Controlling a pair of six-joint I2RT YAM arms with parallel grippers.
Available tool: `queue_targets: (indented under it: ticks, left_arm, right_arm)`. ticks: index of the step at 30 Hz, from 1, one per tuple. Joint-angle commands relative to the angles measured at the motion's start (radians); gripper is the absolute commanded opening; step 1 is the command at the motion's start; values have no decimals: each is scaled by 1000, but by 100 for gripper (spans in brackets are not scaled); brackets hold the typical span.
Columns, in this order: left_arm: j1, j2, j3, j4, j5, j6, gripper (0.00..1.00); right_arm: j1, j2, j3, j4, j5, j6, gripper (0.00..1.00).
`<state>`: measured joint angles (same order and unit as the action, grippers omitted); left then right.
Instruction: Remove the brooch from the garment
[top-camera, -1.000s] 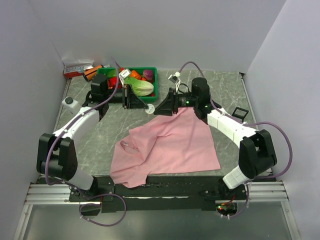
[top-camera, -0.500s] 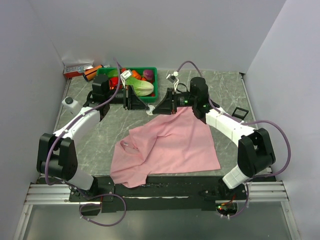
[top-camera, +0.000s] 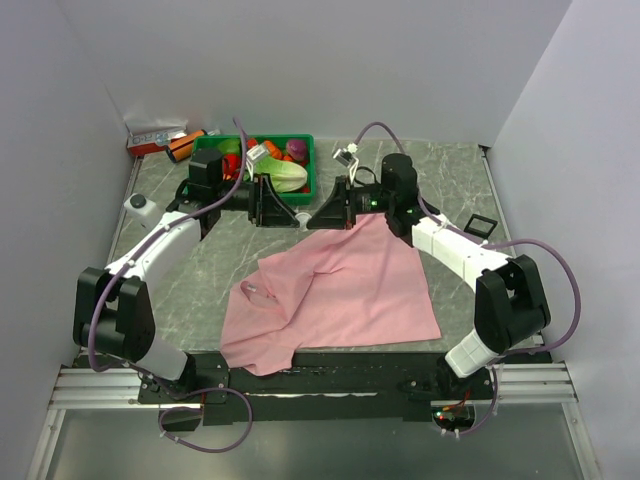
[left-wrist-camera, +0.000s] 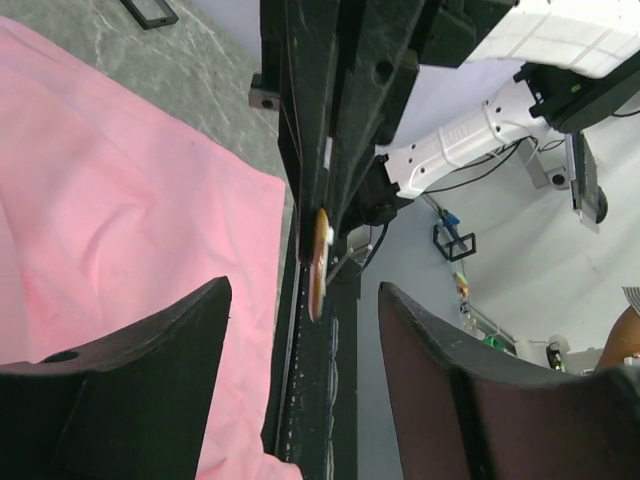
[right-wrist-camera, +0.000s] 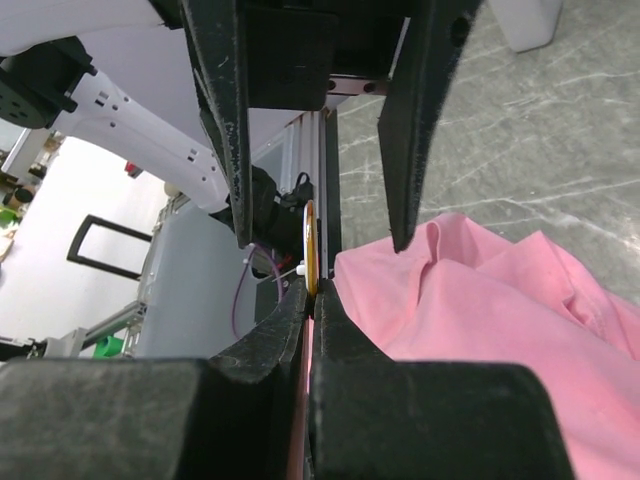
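- Now that the left jaws have sprung apart, they grip nothing. In the left wrist view their two dark pads stand wide on either side of the thin, round, gold-edged brooch (left-wrist-camera: 317, 265) and touch neither face of it.
- A second ago the right jaws were partly open. They are now shut tight on the lower edge of the brooch, and the right wrist view shows the disc edge-on, standing up out of the closed tips.
- I read this as a handover just completed: the right side alone holds the brooch, above the far part of the grey marbled surface (top-camera: 215, 265), between the two arms.
- The large soft pink cloth garment (top-camera: 350, 285) lies spread toward the near edge and has hardly shifted over the last second. Its far corner lies well below the right jaws.
- In the right wrist view, pink folds show well below the brooch. They do not touch it, and no pin still passes through the cloth.
- I judge the removal finished, because brooch and garment are now clearly apart.
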<state>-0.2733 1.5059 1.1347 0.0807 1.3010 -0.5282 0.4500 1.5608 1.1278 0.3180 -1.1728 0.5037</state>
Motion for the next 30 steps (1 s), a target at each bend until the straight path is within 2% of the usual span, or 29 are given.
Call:
queue_targets:
  ticks: [1, 5, 8, 18, 30]
  left_arm:
    - [-13, -47, 23, -38, 27, 112, 65]
    - [-32, -32, 66, -142, 9, 224, 61]
    - [-53, -23, 112, -254, -28, 371, 61]
    - [-84, 0, 142, -259, -43, 396, 57]
    - [-95, 23, 151, -260, -101, 399, 44]
  right_arm:
    - [-25, -41, 10, -8, -21, -37, 0]
    - [-25, -41, 6, 3, -7, -19, 0]
    - [-25, -38, 9, 6, -2, -13, 0]
    - [-25, -41, 7, 1, 10, -13, 0]
    - [-24, -41, 6, 3, 7, -21, 0]
